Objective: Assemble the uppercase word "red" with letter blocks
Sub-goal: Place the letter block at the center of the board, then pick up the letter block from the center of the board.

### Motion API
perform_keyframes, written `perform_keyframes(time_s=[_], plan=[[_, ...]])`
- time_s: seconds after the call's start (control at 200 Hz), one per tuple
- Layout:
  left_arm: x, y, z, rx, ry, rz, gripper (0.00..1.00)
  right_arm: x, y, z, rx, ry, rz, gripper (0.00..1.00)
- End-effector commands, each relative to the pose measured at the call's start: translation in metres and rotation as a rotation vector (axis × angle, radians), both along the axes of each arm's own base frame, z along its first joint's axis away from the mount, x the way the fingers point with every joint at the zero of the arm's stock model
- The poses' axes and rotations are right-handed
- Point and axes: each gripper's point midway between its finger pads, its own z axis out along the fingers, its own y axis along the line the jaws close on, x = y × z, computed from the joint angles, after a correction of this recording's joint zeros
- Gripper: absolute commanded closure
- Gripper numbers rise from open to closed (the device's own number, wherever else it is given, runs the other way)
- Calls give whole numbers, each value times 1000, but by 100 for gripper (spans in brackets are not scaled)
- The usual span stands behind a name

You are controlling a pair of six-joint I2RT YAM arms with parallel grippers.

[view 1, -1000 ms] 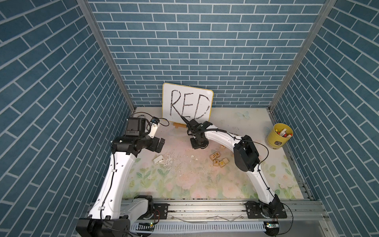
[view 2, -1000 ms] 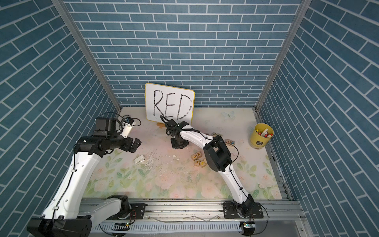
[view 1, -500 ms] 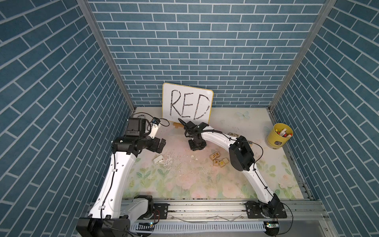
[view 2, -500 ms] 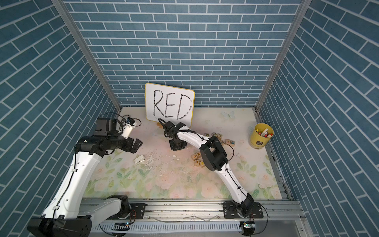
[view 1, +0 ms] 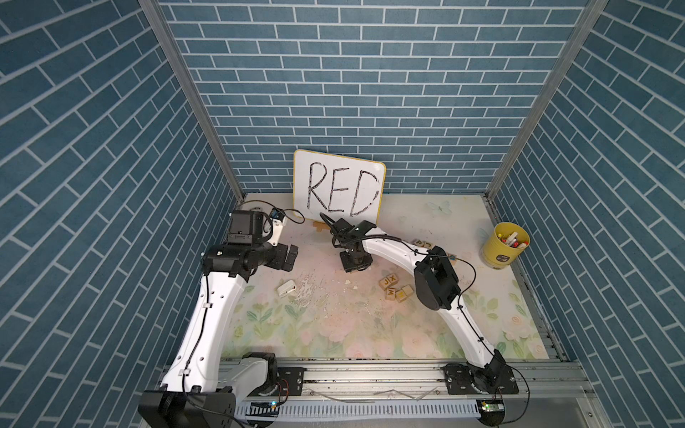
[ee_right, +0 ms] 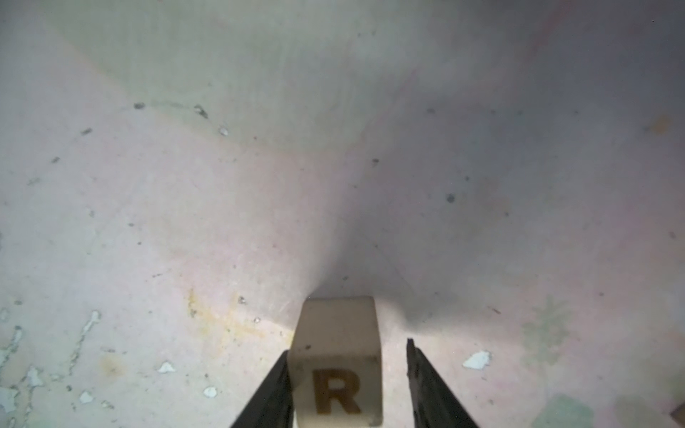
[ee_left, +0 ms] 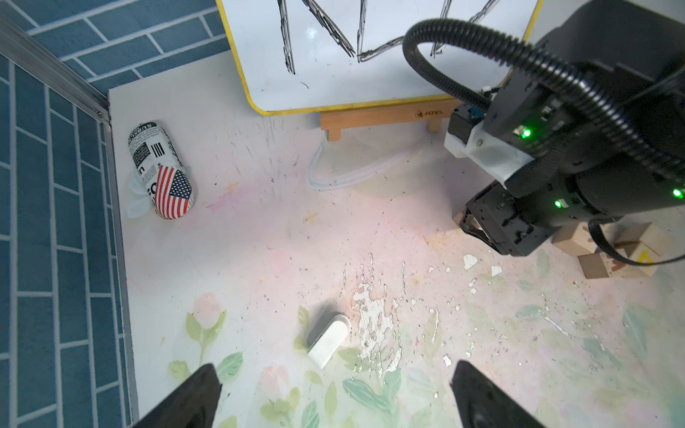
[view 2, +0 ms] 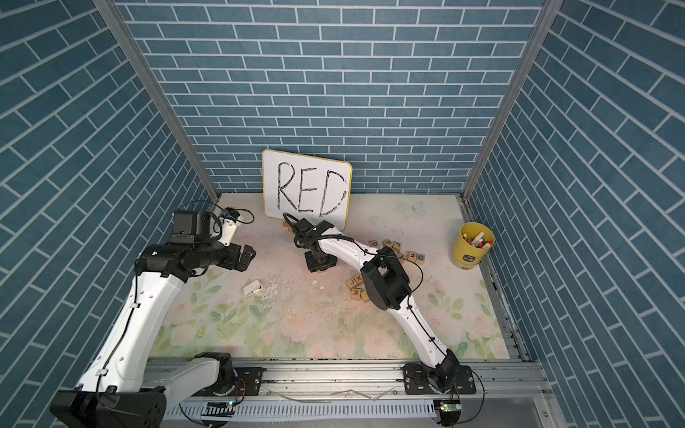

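Note:
A pale wooden letter block with an orange-brown R (ee_right: 339,370) stands on the mat between the fingers of my right gripper (ee_right: 348,346). The jaws are open: one finger lies against the block's side, and the other stands off it with a gap. In both top views the right gripper (view 1: 355,265) (view 2: 320,265) points down at the mat in front of the whiteboard and hides the block. The left gripper (view 1: 291,257) (view 2: 249,257) (ee_left: 333,367) hovers wide open and empty at the left. I cannot pick out E or D blocks.
The whiteboard (view 1: 339,189) (view 2: 307,185) stands at the back. Loose lettered cubes lie in a cluster (view 1: 394,287) and a row (view 2: 393,246) by the right arm. A yellow cup (view 1: 506,246), a small white piece (ee_left: 329,344) and a printed can (ee_left: 161,174) lie around.
The right gripper's jaws have parted, so one finger now stands clear of the R block. The right arm's elbow has swung slightly left. The left arm has stayed put.

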Motion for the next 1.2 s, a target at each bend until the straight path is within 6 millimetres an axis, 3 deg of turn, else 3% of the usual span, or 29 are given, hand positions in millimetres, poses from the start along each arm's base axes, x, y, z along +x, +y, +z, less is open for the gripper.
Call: perform_keyframes(time_s=[0.0,0.15,0.415,0.68,0.93,1.195], plan=[[13,15,19,18,-80,112,1,2,-14,51,14,-67,-36,49],[20,18,7,-9,-50,178,1,6,-32,80,21,-114,-60,49],[31,-15,-25,-35,56,129,1,6,-76,129,93,-186,-126,49],[46,-76,-40,-21,17,72,1,-10,-141,120,56,-202,-251,51],[57,-134,-87,-18,177,55,1,-39,-187,101,-21,-209,-331,53],[66,-174,-134,-1,309,34,2,-52,-228,114,-49,-267,-402,54]])
